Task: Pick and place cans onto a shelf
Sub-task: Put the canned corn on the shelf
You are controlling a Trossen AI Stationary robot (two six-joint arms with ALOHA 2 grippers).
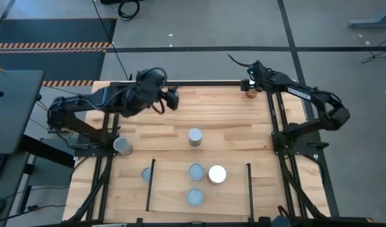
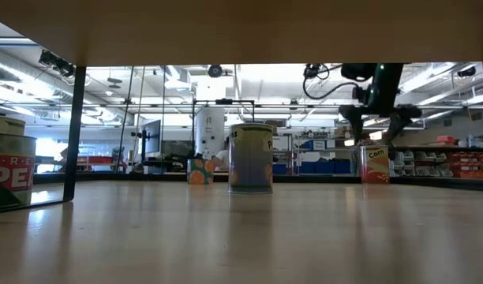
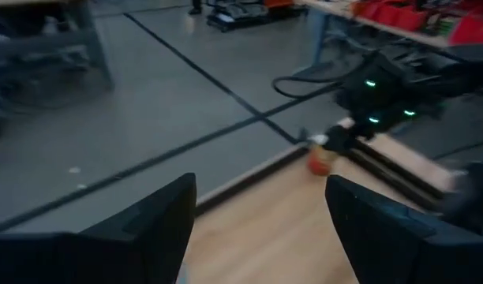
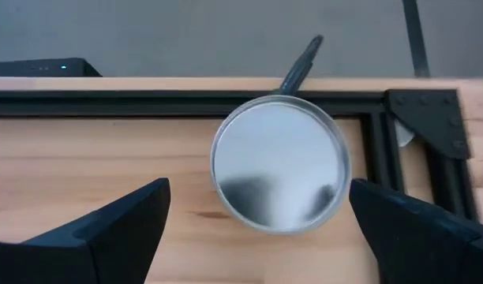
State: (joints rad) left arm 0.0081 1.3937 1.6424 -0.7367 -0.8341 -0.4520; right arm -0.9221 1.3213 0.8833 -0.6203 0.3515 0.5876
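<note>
At the upper right of the high view, the right gripper [image 1: 250, 86] hovers over the far table corner with its fingers spread wide, empty. Directly beneath it stands the orange-sided can [image 1: 250, 94]; in the right wrist view its round metal top [image 4: 280, 164] sits centred in the gap between the two dark fingers [image 4: 119, 225], touching neither. In the low view the same can [image 2: 374, 165] stands at right, under the gripper [image 2: 376, 126].

The left gripper [image 1: 171, 99] hangs at upper centre, fingers apart and holding nothing.

The shelf [image 1: 174, 197] lies at bottom centre with three cans on it, one bright white [image 1: 217, 174].
</note>
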